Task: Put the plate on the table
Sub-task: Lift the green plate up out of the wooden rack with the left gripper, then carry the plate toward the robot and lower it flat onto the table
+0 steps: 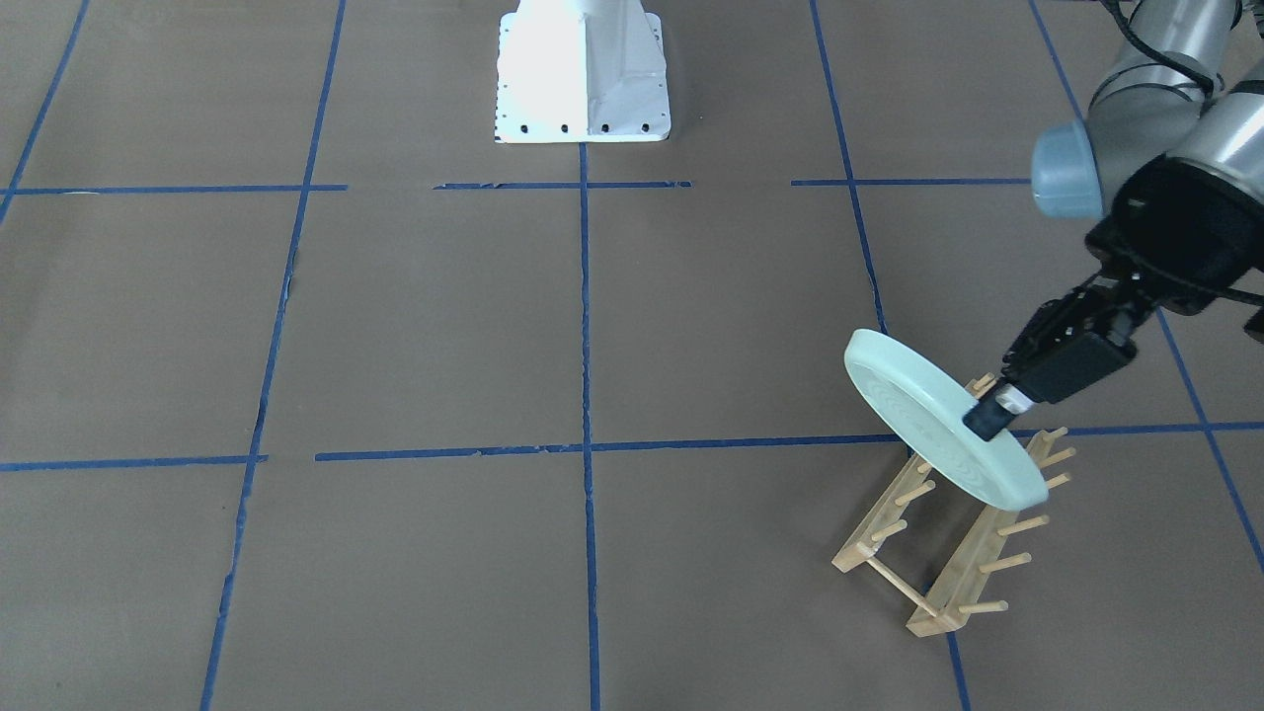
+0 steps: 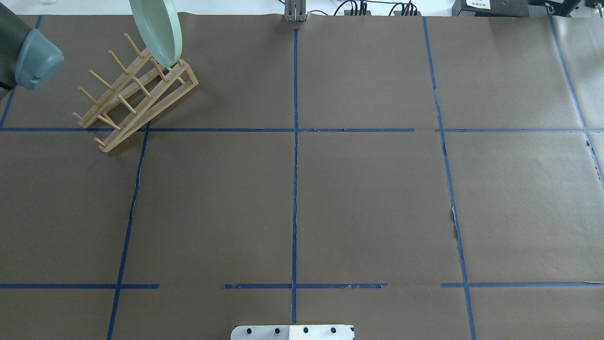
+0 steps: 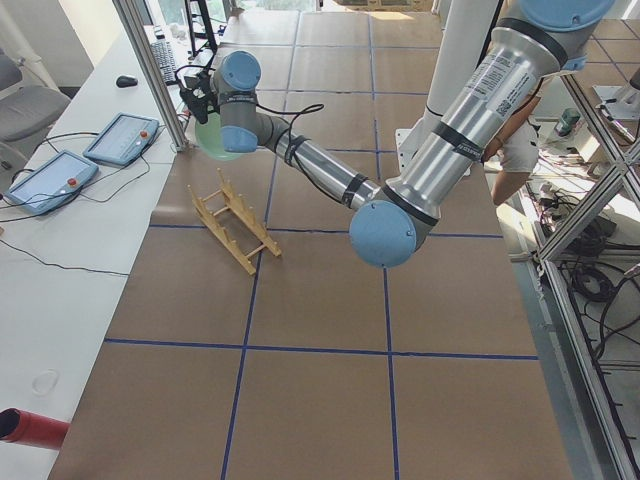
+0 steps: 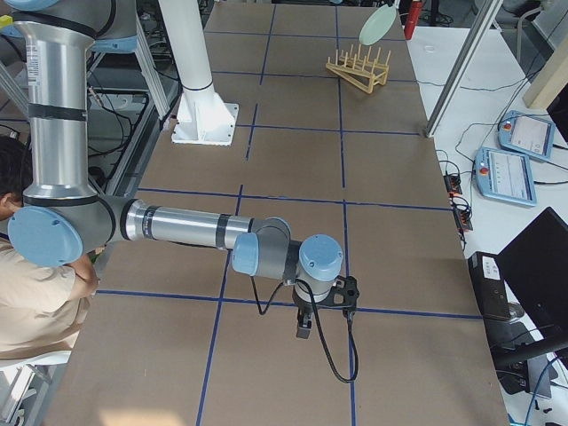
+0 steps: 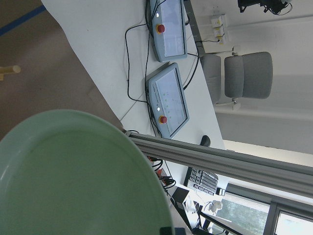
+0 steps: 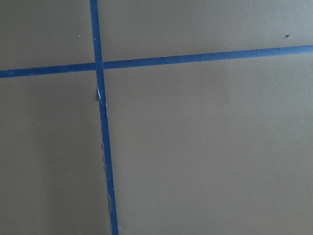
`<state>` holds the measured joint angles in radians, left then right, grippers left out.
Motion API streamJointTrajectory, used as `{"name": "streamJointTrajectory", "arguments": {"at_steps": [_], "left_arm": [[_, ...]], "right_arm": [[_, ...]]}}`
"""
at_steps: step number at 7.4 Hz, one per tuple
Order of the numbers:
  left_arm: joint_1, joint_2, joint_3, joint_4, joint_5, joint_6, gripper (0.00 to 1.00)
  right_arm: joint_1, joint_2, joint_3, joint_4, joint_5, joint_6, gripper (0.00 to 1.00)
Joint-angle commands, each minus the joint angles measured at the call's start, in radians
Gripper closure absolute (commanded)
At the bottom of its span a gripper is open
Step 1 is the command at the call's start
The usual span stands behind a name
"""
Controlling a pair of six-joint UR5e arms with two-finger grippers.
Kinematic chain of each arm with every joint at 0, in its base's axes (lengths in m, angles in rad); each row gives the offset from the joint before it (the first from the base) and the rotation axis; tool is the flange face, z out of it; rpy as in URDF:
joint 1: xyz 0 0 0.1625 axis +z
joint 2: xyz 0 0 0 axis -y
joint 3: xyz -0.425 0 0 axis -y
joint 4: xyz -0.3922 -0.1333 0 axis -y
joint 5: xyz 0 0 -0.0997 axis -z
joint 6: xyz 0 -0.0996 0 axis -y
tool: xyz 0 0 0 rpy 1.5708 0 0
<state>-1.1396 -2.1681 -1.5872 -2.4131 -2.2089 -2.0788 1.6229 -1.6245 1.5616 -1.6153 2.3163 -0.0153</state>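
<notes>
The pale mint-green plate [image 1: 918,415] hangs tilted on edge over the wooden peg rack [image 1: 948,553]. My left gripper [image 1: 987,420] is shut on the plate's rim. The plate also shows in the overhead view [image 2: 158,28], the left side view [image 3: 218,140] and the right side view [image 4: 377,25], where it looks lifted off the rack [image 4: 359,71]. It fills the lower left of the left wrist view [image 5: 73,181]. The brown table [image 1: 444,326] lies below. My right gripper [image 4: 304,330] hovers low over the table far from the plate; I cannot tell if it is open.
The white robot base [image 1: 583,74] stands at the table's middle on the robot's side. Teach pendants [image 3: 120,140] and cables lie on the white bench beyond the rack. A metal post [image 3: 150,70] rises near the rack.
</notes>
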Motion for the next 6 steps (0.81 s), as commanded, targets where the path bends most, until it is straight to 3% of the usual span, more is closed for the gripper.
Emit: {"name": "streamJointTrajectory", "arguments": {"at_steps": [1,2,4,6], "left_arm": [[0.16,-0.028,-0.108,0.403,0.067,0.225,1.0],[0.252,-0.054,-0.123,0.563,0.168,0.305,1.0],[0.386,-0.158,-0.12,0.984,0.282,0.487,1.0],[0.51,-0.27,0.008,1.266,0.371,0.613,1.0]], "right_arm": [[0.0,0.0,0.0,0.0,0.0,0.0,0.0],[0.0,0.0,0.0,0.0,0.0,0.0,0.0],[0.0,0.0,0.0,0.0,0.0,0.0,0.0],[0.0,0.0,0.0,0.0,0.0,0.0,0.0]]}}
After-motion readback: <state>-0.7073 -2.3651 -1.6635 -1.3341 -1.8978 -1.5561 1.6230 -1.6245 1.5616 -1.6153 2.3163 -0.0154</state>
